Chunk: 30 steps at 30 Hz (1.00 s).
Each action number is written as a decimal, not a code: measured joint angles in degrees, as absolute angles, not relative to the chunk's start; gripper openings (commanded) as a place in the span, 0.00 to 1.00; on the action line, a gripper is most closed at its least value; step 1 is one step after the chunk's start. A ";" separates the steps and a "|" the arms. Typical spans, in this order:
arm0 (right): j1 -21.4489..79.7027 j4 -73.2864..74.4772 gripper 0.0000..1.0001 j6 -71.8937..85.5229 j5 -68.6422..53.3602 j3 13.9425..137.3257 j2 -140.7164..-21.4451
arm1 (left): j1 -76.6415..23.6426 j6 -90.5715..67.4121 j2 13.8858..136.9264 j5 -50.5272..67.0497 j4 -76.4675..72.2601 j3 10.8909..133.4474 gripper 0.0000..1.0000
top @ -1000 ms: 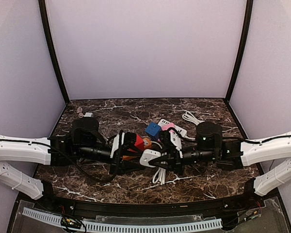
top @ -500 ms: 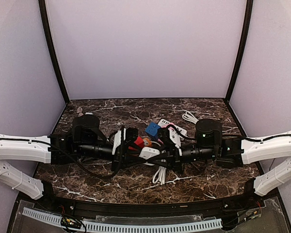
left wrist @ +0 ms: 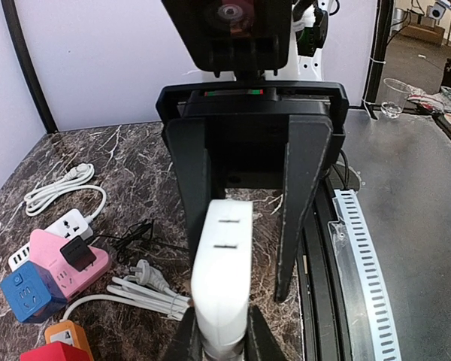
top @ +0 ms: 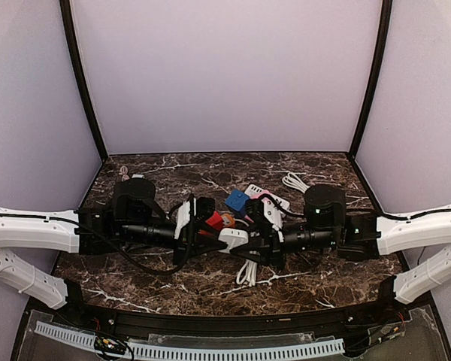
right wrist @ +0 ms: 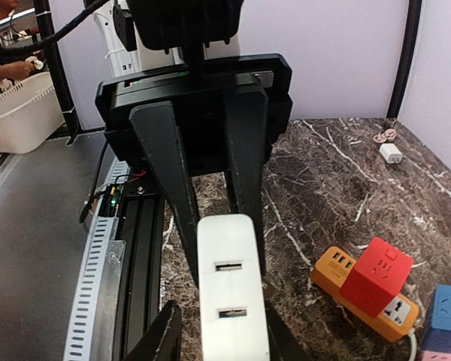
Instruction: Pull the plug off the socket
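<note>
**Two arms meeting head-on over the marble table (top: 158,282).**

- **Socket strip:** The white socket strip (left wrist: 222,256) is held lengthwise above the middle of the table, between the two grippers. Its slotted face is turned toward both wrist cameras.
- **Left gripper:** One end of the strip is clamped by the left gripper (left wrist: 219,342). Its jaws are drawn tight against both sides of the strip.
- **Right gripper:** The other end is flanked by the right gripper (right wrist: 224,338), with jaws set narrowly apart. In the left wrist view, one finger (left wrist: 301,203) is seen standing off the strip with a clear gap. No firm hold is shown at that end.
- **Facing:** Each gripper is faced directly by the other, and only the strip is seen between them.

**Surroundings**

- **Far side of the left gripper:** A red socket cube (right wrist: 377,274) rests on an orange strip (right wrist: 361,297), just beside the gripper.
- **Further back:** A blue socket cube (left wrist: 28,289) is set just beside a pink socket block (left wrist: 52,259). A black plug (left wrist: 77,253) is seated in the pink block.
- **Behind the pink block:** A white extension strip (left wrist: 69,224) is laid, with its coiled lead (left wrist: 56,188) beyond it.
- **Near side of the held strip:** A bundled white cable (top: 246,271) lies on the table, with a loose white plug (left wrist: 146,272) at its end.
- **Far left corner:** A small white charger (right wrist: 391,153) is seen near this corner, well apart from the rest.
- **Near edge of the table:** A perforated cable rail (left wrist: 361,256) runs along this edge.
</note>
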<state>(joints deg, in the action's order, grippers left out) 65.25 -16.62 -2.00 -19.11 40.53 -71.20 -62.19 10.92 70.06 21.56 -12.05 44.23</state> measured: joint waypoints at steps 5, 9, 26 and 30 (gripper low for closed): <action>64.86 -16.62 0.40 -1.87 -17.82 39.48 -68.18 | -62.26 11.07 70.04 21.80 -11.46 44.25 0.01; 64.29 -16.16 0.38 -1.98 -17.32 38.89 -65.91 | -62.26 11.18 70.04 22.00 -10.96 44.25 0.01; 63.94 -11.09 0.39 -3.62 -22.48 39.77 -69.41 | -62.26 11.18 70.04 23.44 -10.57 44.25 0.01; 63.94 -10.57 0.34 -4.12 -22.79 40.58 -69.32 | -62.26 11.18 70.04 23.55 -10.57 44.25 0.01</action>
